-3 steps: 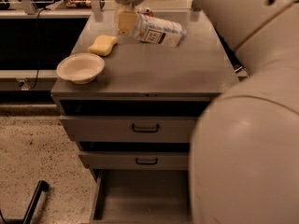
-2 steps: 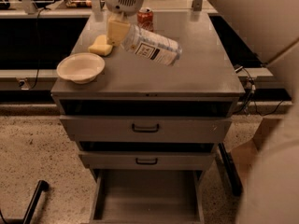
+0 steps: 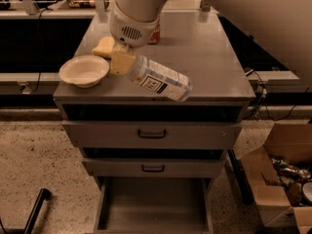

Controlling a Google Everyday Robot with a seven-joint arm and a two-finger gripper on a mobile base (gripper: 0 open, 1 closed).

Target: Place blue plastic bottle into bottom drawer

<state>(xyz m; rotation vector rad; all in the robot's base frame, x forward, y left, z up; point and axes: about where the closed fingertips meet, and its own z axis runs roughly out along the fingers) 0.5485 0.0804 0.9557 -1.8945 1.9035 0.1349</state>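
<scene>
My gripper is shut on the neck end of the blue plastic bottle, a clear bottle with a white label. The bottle lies nearly level, tilted down to the right, above the front edge of the cabinet top. The bottom drawer stands pulled open below, its flat grey floor showing. The arm fills the top of the view and hides the bottle's cap.
A white bowl and a yellow sponge sit on the cabinet's left side. A red can shows behind my arm. Two upper drawers with dark handles are closed. A cardboard box stands on the floor at right.
My gripper has carried the bottle from the back of the cabinet top forward and toward the front edge. The arm has swung up out of the right side of the view.
</scene>
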